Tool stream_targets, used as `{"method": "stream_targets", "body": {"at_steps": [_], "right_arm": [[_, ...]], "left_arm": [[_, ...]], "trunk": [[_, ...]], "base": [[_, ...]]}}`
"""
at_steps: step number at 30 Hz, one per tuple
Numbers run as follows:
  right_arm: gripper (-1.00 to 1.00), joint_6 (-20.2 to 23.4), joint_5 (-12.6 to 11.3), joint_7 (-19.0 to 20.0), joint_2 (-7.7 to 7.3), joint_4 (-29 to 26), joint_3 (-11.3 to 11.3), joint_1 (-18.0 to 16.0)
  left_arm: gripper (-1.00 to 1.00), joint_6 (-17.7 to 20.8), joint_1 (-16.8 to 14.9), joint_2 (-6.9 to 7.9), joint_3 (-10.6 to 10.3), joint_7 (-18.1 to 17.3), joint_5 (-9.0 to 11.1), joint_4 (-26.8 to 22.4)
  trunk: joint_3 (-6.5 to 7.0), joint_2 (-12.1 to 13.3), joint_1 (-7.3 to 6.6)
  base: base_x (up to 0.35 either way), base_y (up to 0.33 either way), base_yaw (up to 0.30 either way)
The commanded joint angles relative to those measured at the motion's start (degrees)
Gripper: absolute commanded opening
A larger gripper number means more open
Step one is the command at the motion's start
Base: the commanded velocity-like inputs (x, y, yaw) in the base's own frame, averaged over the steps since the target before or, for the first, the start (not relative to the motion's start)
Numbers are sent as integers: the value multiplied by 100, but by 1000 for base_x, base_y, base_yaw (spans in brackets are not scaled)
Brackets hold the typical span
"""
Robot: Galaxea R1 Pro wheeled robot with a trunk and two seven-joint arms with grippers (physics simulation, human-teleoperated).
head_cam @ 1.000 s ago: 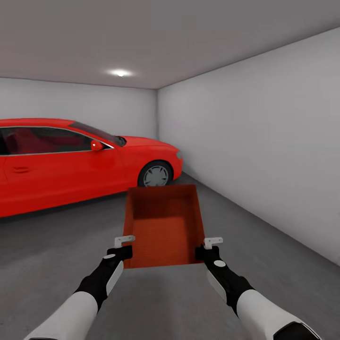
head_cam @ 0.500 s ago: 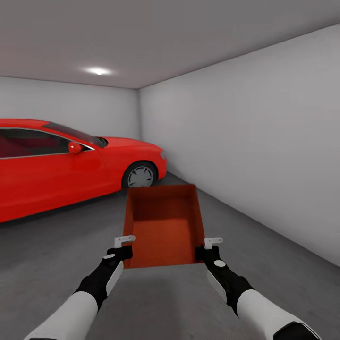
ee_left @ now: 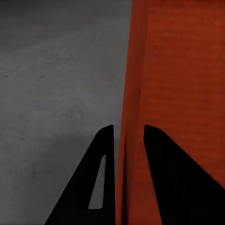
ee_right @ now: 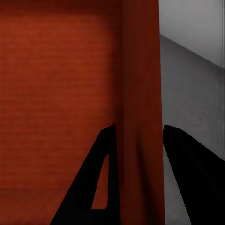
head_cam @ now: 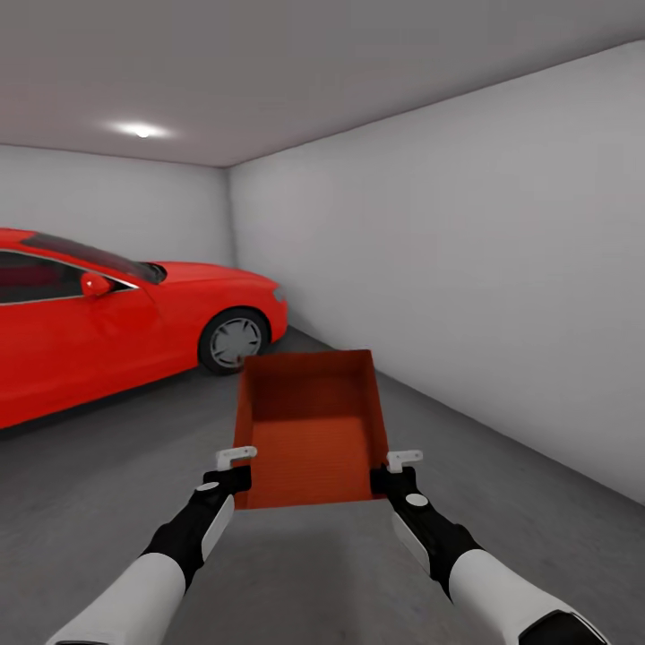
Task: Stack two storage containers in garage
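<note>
An orange-red storage container [head_cam: 310, 430] hangs in the air in front of me, open side up, above the garage's dark grey floor [head_cam: 107, 475]. My left gripper [head_cam: 238, 466] is shut on the container's left wall [ee_left: 129, 117], one finger on each side of it. On the opposite side, my right gripper [head_cam: 391, 469] clamps the right wall [ee_right: 140, 117] the same way. The inside of the container is empty.
A red car [head_cam: 107, 313] is parked at the left, its front wheel [head_cam: 235, 340] near the far corner. A plain white wall [head_cam: 466, 269] runs along the right side. Open concrete lies under and ahead of the container.
The whole picture has shifted left, so the camera has turned right: the car and ceiling light sit further left. The container and both grippers keep the same place in view.
</note>
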Motion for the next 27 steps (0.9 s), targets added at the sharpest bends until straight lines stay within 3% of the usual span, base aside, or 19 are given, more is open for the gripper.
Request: {"method": "stream_targets", "body": {"at_steps": [1,27], "right_arm": [[-100,-36,-90,-241,-325,285,-53,-2],[-100,-34,-89,-241,-319,289,-53,-5]], "left_arm": [[-100,33,-2,6,86,55,-30,-36],[-100,33,-2,6,86,55,-30,-43]], "trunk": [[-2,-5,2],[-2,-5,2]], "base": [[0,0,-243],[0,0,-243]]}}
